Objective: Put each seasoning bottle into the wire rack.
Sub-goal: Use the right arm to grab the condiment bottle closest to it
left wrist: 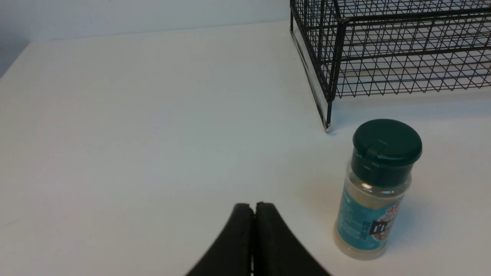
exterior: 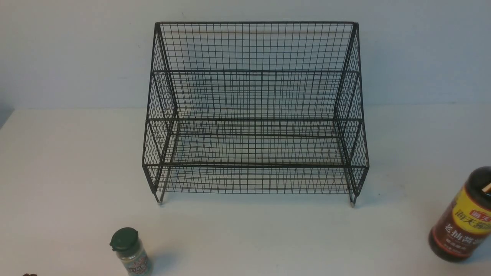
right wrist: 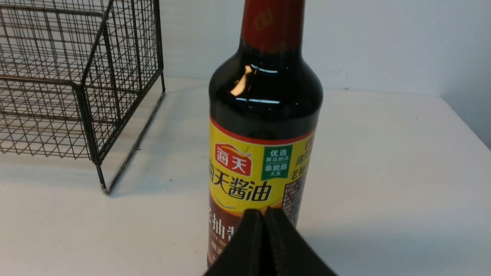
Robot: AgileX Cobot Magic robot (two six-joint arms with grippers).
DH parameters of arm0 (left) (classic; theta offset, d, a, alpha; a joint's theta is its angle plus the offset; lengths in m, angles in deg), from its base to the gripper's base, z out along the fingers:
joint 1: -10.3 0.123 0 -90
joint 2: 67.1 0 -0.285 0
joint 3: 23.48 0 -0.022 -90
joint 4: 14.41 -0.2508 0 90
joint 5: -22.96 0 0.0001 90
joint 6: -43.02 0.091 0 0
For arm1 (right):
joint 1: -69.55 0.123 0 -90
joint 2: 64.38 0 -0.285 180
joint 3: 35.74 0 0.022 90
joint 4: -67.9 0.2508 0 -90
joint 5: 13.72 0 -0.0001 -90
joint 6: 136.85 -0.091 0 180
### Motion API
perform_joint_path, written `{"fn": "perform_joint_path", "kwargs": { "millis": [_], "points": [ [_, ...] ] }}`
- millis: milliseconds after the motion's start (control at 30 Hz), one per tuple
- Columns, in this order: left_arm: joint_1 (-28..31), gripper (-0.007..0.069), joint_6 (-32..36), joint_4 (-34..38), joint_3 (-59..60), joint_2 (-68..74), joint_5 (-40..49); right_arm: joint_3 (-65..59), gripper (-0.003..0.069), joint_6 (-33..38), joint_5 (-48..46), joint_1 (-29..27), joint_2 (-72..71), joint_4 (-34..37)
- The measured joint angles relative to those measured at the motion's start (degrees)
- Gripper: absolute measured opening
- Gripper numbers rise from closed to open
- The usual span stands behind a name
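nearest the robot, left fingers (left wrist: 239,237) and right fingers (right wrist: 251,245) are clenched, empty. one shaker jar (exterior: 130,255) stands front-left on the desk (exterior: 268,237), likely light and slick: grip its body below the lid (left wrist: 385,147). one soy-sauce bottle (exterior: 462,218), front-right, looks heavier, top-heavy: take it mid-label. one wire rack (exterior: 255,165) behind, holding neither.

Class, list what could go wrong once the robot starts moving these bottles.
1. The right claw is shut close in front of the tall soy-sauce bottle; advancing unopened could topple it.
2. The left claw is shut too, and the shaker jar is out of line with it; a careless swing might knock it over.
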Motion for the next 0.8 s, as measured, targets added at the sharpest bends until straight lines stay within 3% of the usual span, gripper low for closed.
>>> {"fn": "perform_joint_path", "kwargs": {
  "millis": [433,567,600,667,800],
  "points": [
    [0.00,-0.0013,0.00,0.00,0.00,0.00,0.00,0.00,-0.0015,-0.58,0.00,0.00,0.00,0.55],
    [0.00,-0.0013,0.00,0.00,0.00,0.00,0.00,-0.06,-0.0015,-9.23,0.42,0.00,0.00,16.72],
    [0.00,-0.0013,0.00,0.00,0.00,0.00,0.00,-0.12,-0.0015,-12.81,0.50,0.00,0.00,25.24],
    [0.00,-0.0013,0.00,0.00,0.00,0.00,0.00,-0.18,-0.0015,-15.95,0.50,0.00,0.00,35.76],
    [0.00,-0.0013,0.00,0.00,0.00,0.00,0.00,-0.18,-0.0015,-16.58,1.40,0.00,0.00,45.71]
  ]
}}
